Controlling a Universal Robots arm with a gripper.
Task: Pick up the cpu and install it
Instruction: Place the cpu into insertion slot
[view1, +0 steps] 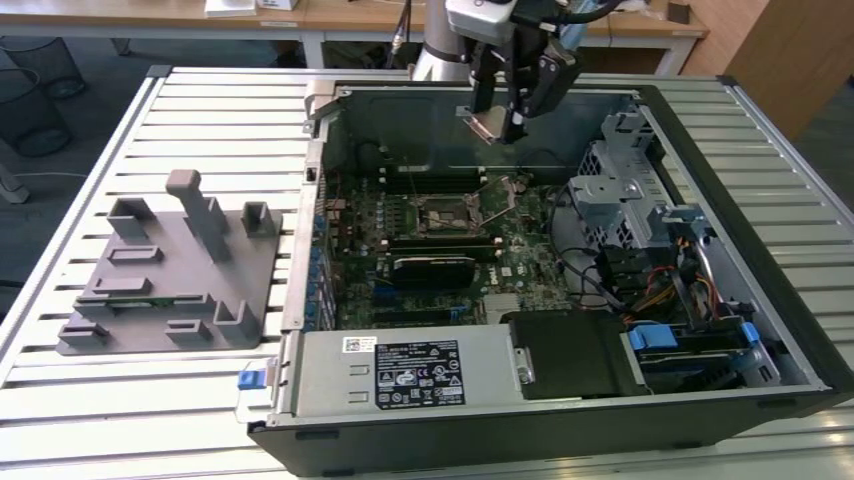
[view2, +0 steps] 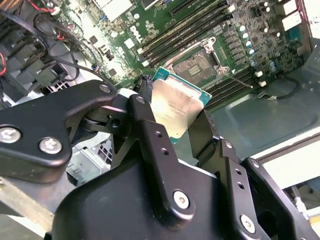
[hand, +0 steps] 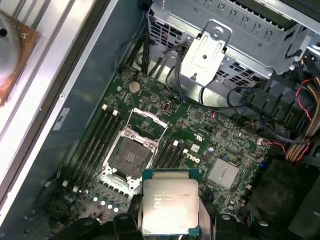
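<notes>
Fingers (view2: 150, 125) of my gripper (view1: 497, 128) are shut on the cpu (hand: 170, 207), one on each side. It is a flat square, silver on top with a green rim. I hold it in the air over the socket (hand: 131, 157). The exterior view adds a grey holder (view1: 174, 270) beside the computer case (view1: 747, 250), and there the cpu looks tilted, I think.

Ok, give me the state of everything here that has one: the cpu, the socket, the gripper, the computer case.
cpu: gripped at its edges, in the air above the motherboard, not seated.
socket: empty, frame swung open.
gripper: shut on the cpu.
computer case: lying on its side, side panel off, inside exposed.
</notes>
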